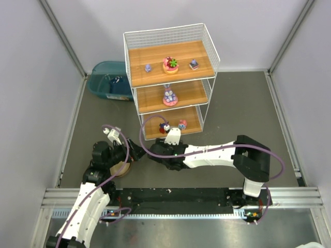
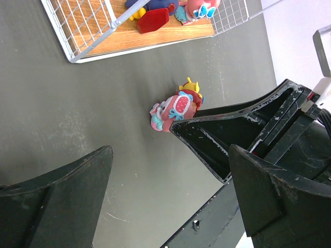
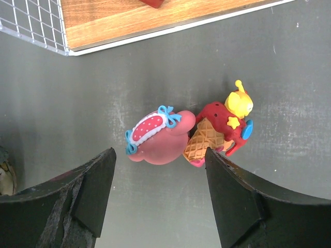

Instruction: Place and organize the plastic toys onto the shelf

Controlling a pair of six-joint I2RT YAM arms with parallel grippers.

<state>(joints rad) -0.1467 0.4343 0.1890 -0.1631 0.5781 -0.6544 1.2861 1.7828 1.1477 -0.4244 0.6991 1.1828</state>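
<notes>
From above, the shelf (image 1: pixel 135 51) stands at the back of the grey counter (image 1: pixel 238 103). Its top board carries a flower disc (image 1: pixel 170 64) between two small purple toys (image 1: pixel 148 67). A bunny (image 1: pixel 169 96) sits on the middle board, and two more figures (image 1: pixel 164 126) sit on the bottom board. A teal bin (image 1: pixel 106 77) is just left of the shelf. The right arm (image 1: pixel 212 152) reaches leftward across the front of the shelf. The left arm (image 1: pixel 88 206) ends beside a tan bowl (image 1: pixel 122 168).

In the right wrist view, the right tool (image 3: pixel 160 201) is spread wide and pinches nothing. Beyond its fingers (image 3: pixel 77 196), a pink toy (image 3: pixel 158 139) and a red and yellow toy (image 3: pixel 225 121) lie touching each other on the counter, just in front of the shelf's bottom board.

In the left wrist view, the left tool (image 2: pixel 165 206) is also spread wide and holds nothing. The pink toy lies on the counter ahead of it, near the shelf corner, with one dark finger (image 2: pixel 232 124) of the right tool just beside it.
</notes>
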